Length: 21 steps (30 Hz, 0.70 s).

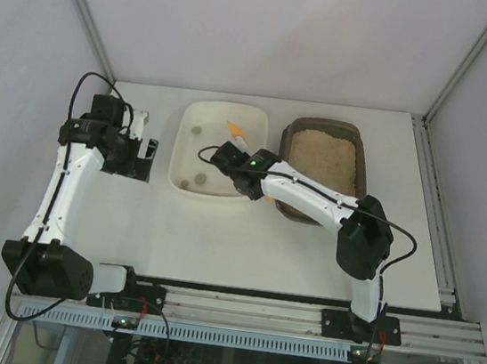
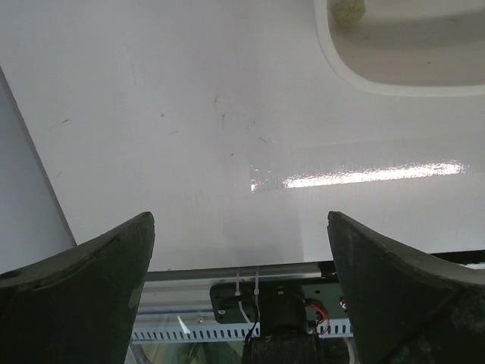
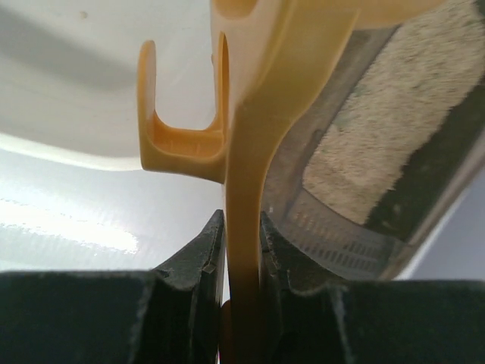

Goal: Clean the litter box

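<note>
The litter box (image 1: 323,159) is a dark brown tray of beige litter at the back right; its near wall and litter also fill the right of the right wrist view (image 3: 394,152). My right gripper (image 1: 236,157) reaches across to the white tub (image 1: 185,147) and is shut on the yellow scoop (image 1: 235,131). The scoop's head hangs over the tub's right side. Up close, the scoop's handle (image 3: 250,152) is pinched between the right gripper's (image 3: 241,220) dark pads. My left gripper (image 1: 143,149) stands open and holds nothing, over bare table left of the tub.
A few small clumps (image 1: 197,177) lie in the tub. A corner of the tub's rim (image 2: 394,87) and one clump (image 2: 348,11) show in the left wrist view. The table's near edge with its metal rail (image 2: 227,284) lies below the open left gripper (image 2: 241,227).
</note>
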### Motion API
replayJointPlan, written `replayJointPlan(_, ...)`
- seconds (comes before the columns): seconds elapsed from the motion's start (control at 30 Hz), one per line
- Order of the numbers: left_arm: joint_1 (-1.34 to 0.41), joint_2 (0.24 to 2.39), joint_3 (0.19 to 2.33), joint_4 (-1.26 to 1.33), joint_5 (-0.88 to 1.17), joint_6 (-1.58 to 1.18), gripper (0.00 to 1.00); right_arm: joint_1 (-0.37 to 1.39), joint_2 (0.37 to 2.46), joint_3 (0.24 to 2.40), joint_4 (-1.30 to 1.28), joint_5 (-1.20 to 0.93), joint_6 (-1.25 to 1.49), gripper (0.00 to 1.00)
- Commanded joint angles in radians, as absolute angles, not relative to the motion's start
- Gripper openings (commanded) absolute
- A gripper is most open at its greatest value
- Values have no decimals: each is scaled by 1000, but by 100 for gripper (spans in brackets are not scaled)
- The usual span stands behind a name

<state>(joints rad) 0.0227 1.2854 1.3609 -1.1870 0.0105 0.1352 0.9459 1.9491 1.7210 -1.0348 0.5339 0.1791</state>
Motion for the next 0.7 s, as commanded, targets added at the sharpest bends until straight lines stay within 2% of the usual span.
replayJointPlan(0.0,24,1237,1327,-1141,-66,151,100,1026,1971,1768,-1059,787,99,0)
replayJointPlan(0.2,18,1253,1317,-1089,-234,159,100,1056,2000,1761,-1083,838,96,0)
replayJointPlan(0.47,16,1393,1464,-1146,-136,155,100,1041,2009,1727,-1025,848,62,0)
replayJointPlan(0.67,-11,1503,1635,-1231,-26,150,100,936,1854,1737,-1030,637,112,0)
